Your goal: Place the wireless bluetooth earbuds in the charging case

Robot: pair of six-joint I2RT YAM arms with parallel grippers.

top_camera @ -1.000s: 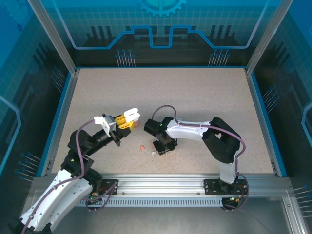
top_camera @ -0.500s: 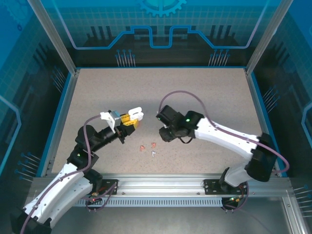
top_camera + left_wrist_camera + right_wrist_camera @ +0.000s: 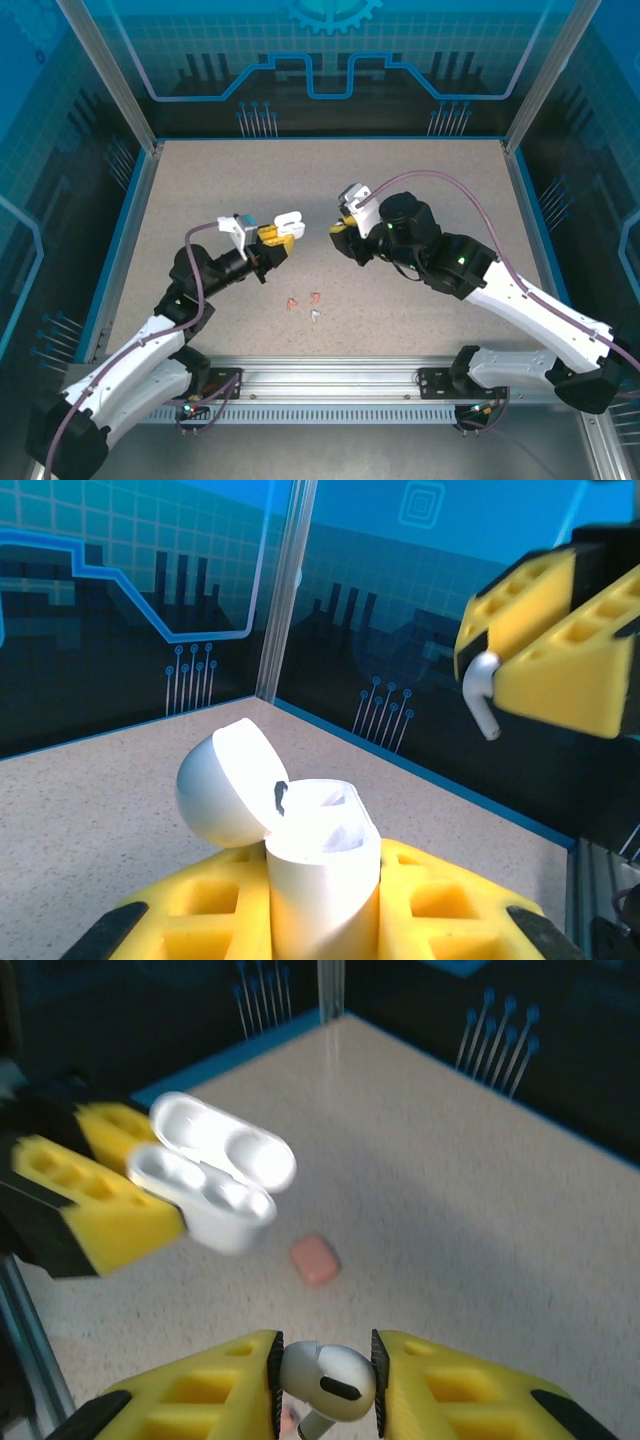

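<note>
Earbud (image 3: 325, 1382), white, is sitting pinched in the right gripper (image 3: 325, 1360). Left gripper (image 3: 276, 240) is clasping an open white charging case (image 3: 320, 870).

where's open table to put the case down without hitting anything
The far half of the table, from both grippers back to the rear wall, is bare. Crowded: the middle, where the left gripper with the case faces the right gripper with an earbud, and three loose earbuds lie just nearer.
</note>
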